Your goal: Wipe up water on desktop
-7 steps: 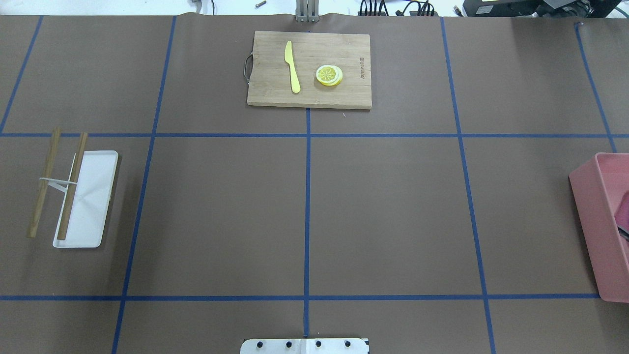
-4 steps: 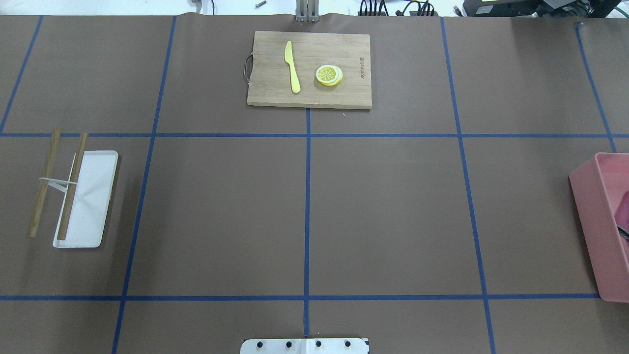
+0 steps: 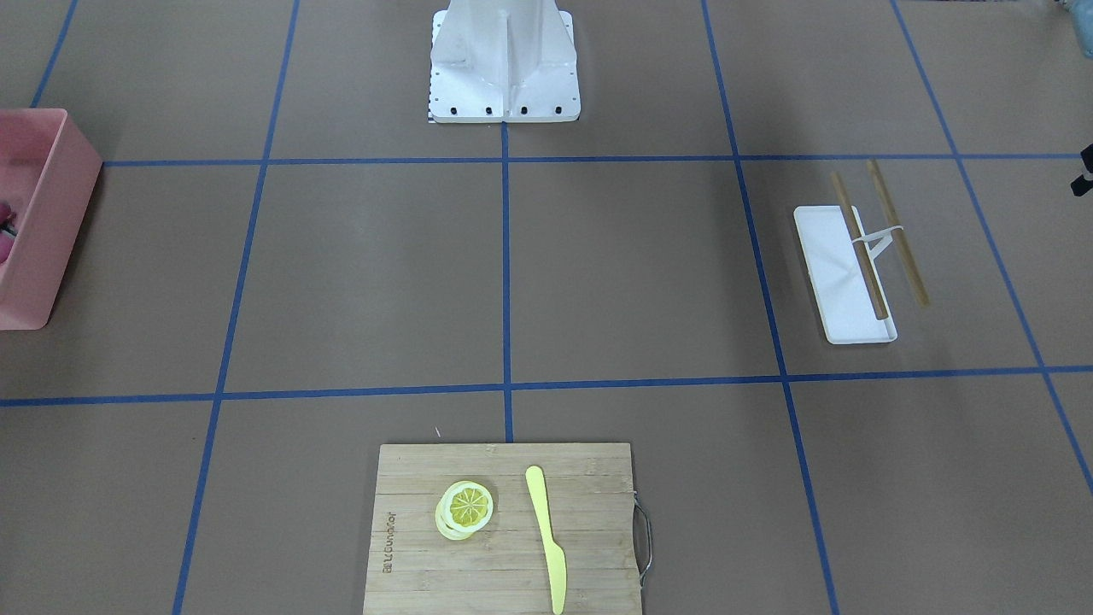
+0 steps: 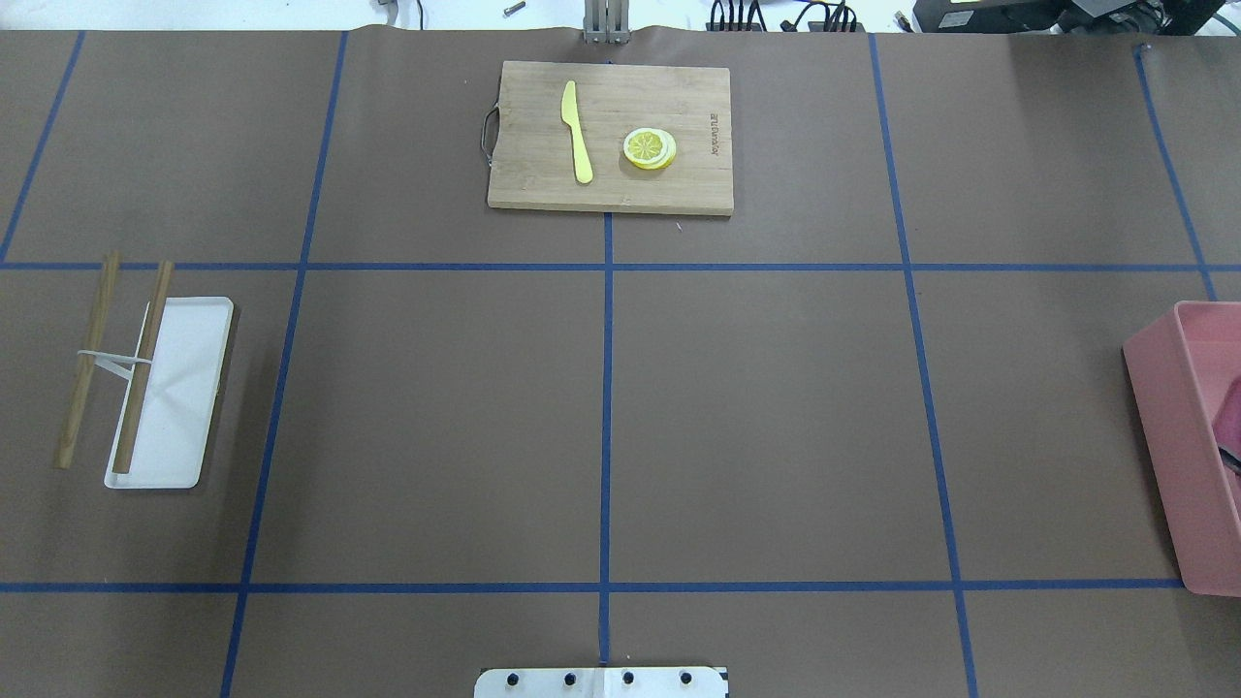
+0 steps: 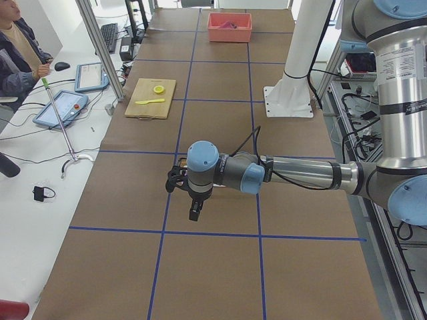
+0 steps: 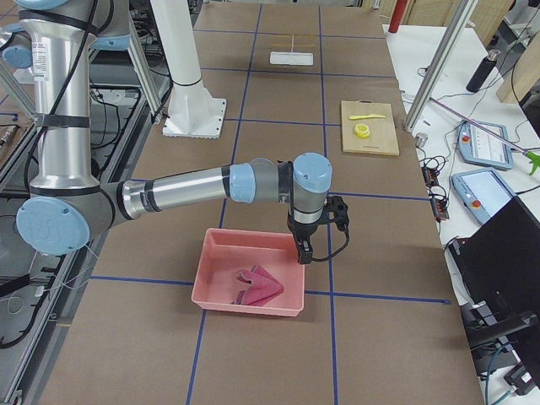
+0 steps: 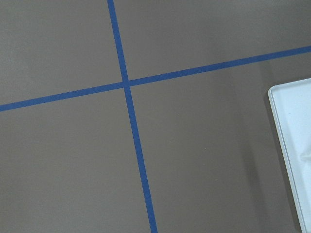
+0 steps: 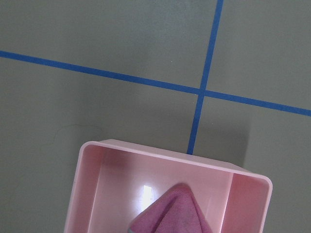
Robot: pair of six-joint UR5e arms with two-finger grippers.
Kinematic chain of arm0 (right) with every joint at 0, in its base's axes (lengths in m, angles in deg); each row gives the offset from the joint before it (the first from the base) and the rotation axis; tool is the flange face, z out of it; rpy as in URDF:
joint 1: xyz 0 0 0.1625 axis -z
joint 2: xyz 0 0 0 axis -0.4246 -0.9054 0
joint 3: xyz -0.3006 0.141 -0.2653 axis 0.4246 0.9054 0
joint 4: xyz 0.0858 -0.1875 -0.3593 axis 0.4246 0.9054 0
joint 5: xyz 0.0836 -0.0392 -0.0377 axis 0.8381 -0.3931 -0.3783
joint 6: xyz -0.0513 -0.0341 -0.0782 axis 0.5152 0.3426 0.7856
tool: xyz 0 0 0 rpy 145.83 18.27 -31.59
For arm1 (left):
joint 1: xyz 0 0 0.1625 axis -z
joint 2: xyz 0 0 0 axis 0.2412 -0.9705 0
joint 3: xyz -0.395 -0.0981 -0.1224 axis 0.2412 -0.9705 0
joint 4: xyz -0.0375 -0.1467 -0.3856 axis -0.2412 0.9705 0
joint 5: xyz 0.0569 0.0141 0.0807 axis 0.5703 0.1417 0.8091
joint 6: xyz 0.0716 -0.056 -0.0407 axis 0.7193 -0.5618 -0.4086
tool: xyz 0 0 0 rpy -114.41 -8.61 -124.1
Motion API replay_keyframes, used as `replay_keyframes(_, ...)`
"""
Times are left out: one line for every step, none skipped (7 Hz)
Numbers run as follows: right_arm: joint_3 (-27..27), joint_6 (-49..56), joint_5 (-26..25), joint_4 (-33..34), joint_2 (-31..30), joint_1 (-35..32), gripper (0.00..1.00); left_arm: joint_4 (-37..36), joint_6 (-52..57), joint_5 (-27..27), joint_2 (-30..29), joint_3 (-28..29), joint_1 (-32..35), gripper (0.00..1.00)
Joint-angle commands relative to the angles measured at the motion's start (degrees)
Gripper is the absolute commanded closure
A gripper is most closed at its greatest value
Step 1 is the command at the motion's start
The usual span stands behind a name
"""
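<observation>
The brown tabletop (image 4: 776,417), gridded with blue tape (image 4: 606,427), carries a bamboo cutting board (image 4: 659,97); nearer the robot than the board lie a white tray (image 4: 184,388) to its left and a pink bin (image 4: 1178,456) to its right

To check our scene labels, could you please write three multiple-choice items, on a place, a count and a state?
1. Where is the crumpled magenta cloth? A) on the floor B) in the pink plastic bin C) over an arm
2. How many brown wooden sticks are there? A) one B) two C) four
3. How does the yellow plastic knife lie? A) flat on the bamboo cutting board B) upright C) hanging off the table
Key: 1B, it sits inside the bin; 2B, the overhead view shows two; 3A, flat beside the yellow lemon slices.
</observation>
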Motion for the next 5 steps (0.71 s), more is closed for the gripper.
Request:
replay_keyframes(0.1, 0.0, 0.1, 0.0, -0.2, -0.1, 0.00, 0.1, 0.1, 0.0, -0.3, -0.5, 0.1, 0.02)
replay_keyframes(-0.1, -0.1, 0.1, 0.0, -0.2, 0.0, 0.00, 0.1, 0.1, 0.1, -0.2, -0.6, 0.1, 0.02)
replay_keyframes(-0.2, -0.1, 0.2, 0.0, -0.2, 0.0, 0.00, 0.2, 0.1, 0.2, -0.4, -0.5, 0.0, 0.02)
replay_keyframes(-0.3, -0.1, 0.2, 0.0, -0.2, 0.0, 0.00, 0.2, 0.1, 0.2, -0.4, -0.7, 0.0, 0.02)
replay_keyframes(-0.2, -0.1, 0.2, 0.0, -0.1, 0.0, 0.00, 0.3, 0.3, 0.3, -0.4, -0.9, 0.0, 0.02)
